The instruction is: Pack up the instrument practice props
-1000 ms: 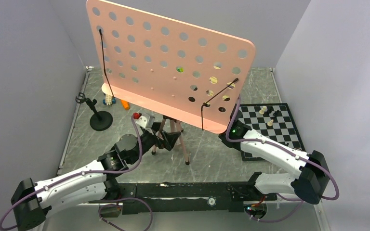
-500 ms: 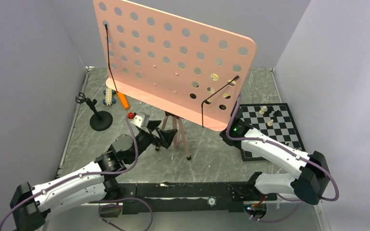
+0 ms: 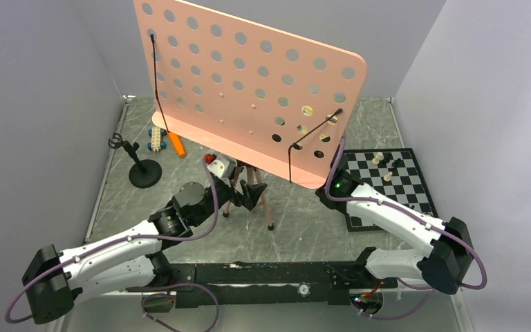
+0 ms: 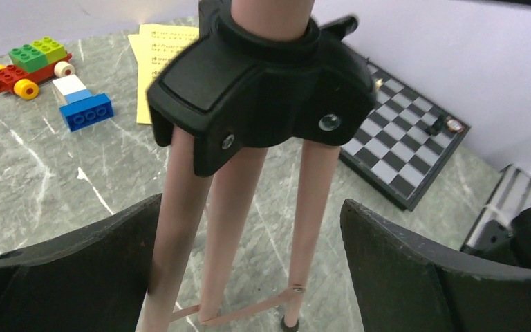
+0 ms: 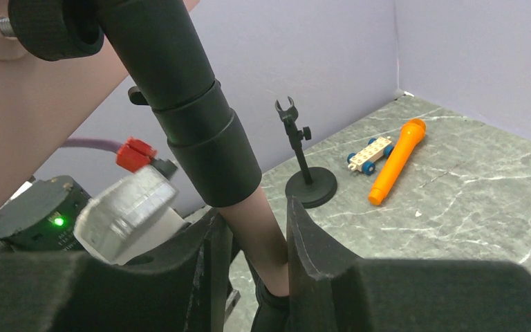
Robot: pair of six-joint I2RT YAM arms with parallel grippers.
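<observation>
The pink hole-punched music stand [image 3: 249, 90] stands upright mid-table on its tripod legs [image 3: 268, 211]. My left gripper [image 3: 247, 196] is open around those legs. In the left wrist view three pink legs [image 4: 229, 221] run down from the black hub [image 4: 263, 76] between the wide-apart fingers [image 4: 415, 277]. My right gripper [image 5: 257, 213] is shut on the stand's pink pole [image 5: 266, 238] just below its black sleeve [image 5: 193, 124]; the plate hides it from above. The orange microphone [image 3: 175, 144] and black mic stand [image 3: 143, 170] are at the back left. Yellow pages [image 4: 157, 59] lie behind the stand.
A chessboard [image 3: 404, 190] with pieces lies at the right. A small wheeled toy block [image 3: 155, 142] sits beside the microphone. Coloured bricks [image 4: 83, 104] lie near the yellow pages. Grey walls close in the table on three sides.
The stand's plate swung a little to the right a second ago and has stayed put since. My left arm reached forward and right until its open fingers straddled the tripod legs. The right arm held still.
</observation>
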